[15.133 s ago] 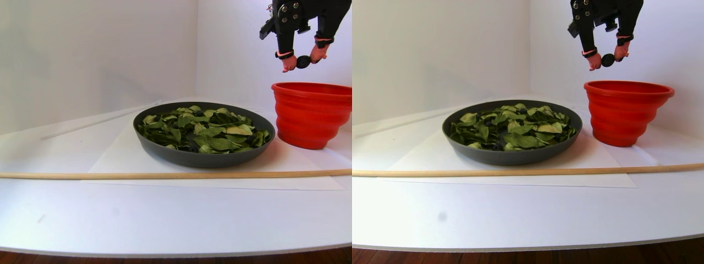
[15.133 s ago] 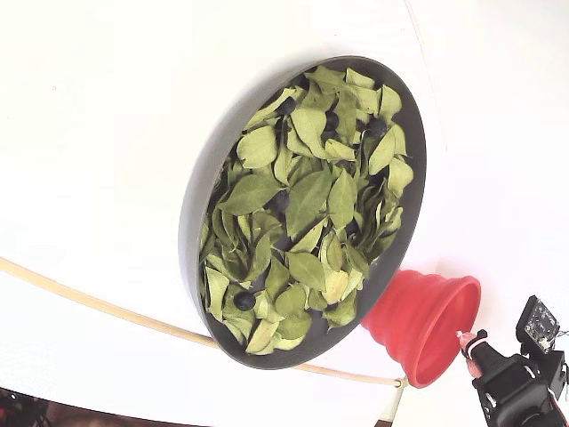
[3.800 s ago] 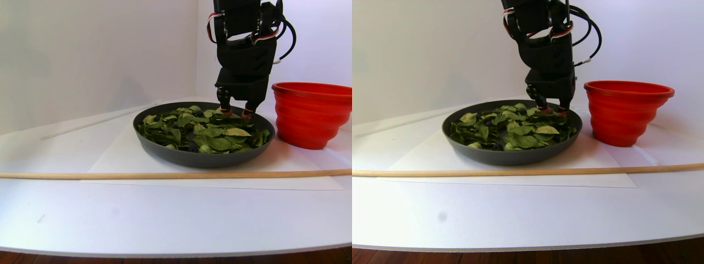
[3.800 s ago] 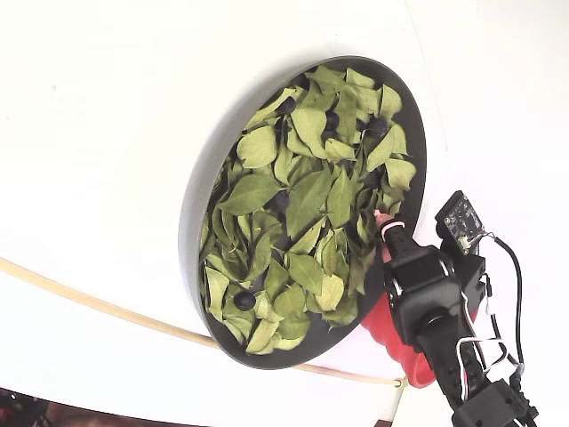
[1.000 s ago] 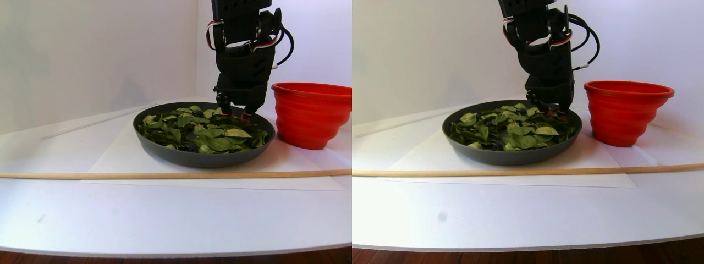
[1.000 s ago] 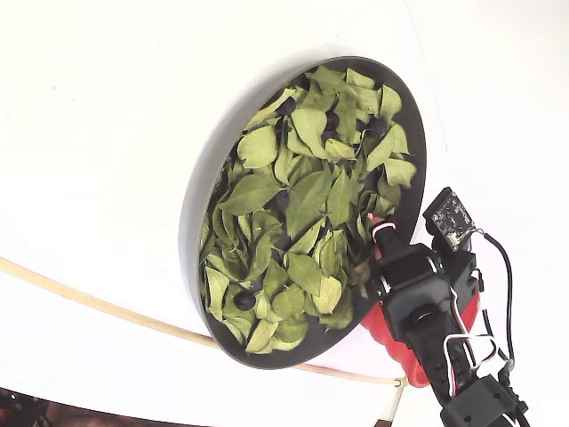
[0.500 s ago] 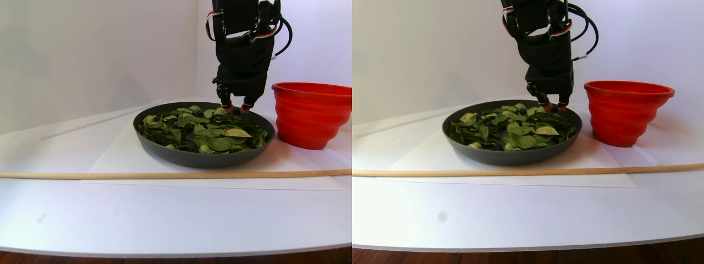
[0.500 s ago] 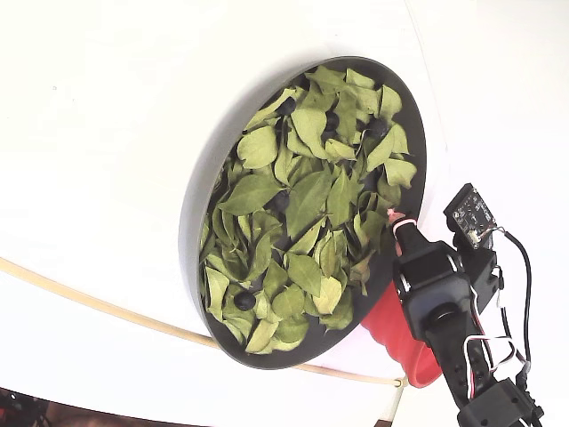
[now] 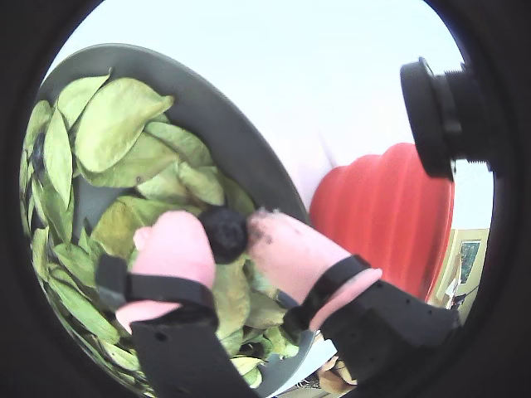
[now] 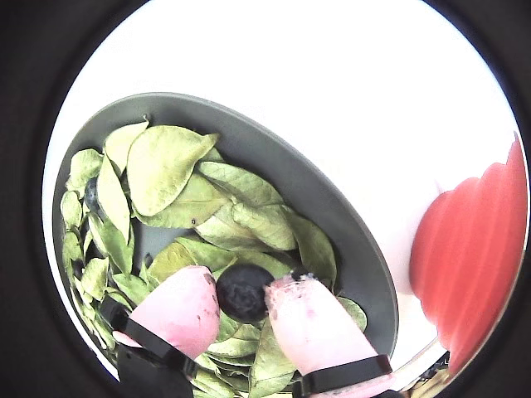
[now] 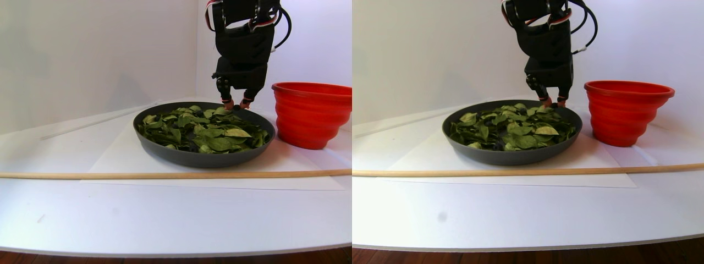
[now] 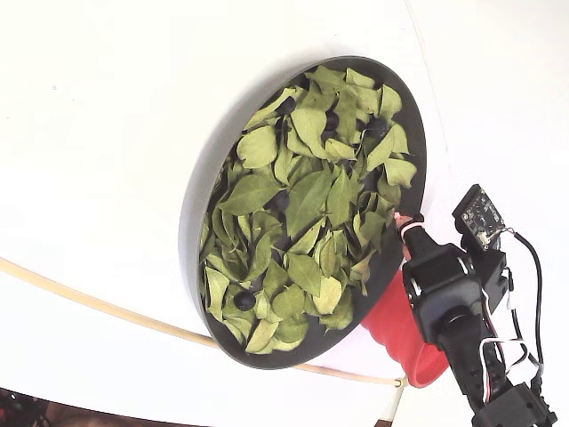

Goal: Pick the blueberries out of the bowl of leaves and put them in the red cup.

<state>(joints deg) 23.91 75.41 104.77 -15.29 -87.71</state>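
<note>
A white table (image 11: 165, 220) fills the room's corner, with a thin wooden stick (image 11: 137, 175) lying across it in front of everything else. On the table sits the bowl (image 12: 197, 205), wide, dark grey and shallow, heaped with the leaves (image 12: 307, 200), green and yellow-green, lying flat and overlapping. Just beside the bowl in the stereo pair view, to its right, stands the red cup (image 11: 311, 113), ribbed and flared, its rim higher than the bowl's.

The black arm (image 11: 243, 44) comes down from above over the bowl's far edge, on the side nearest the cup. Its gripper (image 10: 242, 298) hangs just above the leaves, close to the rim. In both wrist views the two pink fingertips (image 9: 170, 249) are closed narrowly on a single dark berry (image 9: 224, 233), pinched between them and clear of the leaves beneath.

More of the blueberries (image 12: 244, 301) remain in the bowl, showing as small dark rounds between the leaves, one near the lower end in the fixed view and others near the upper end.
</note>
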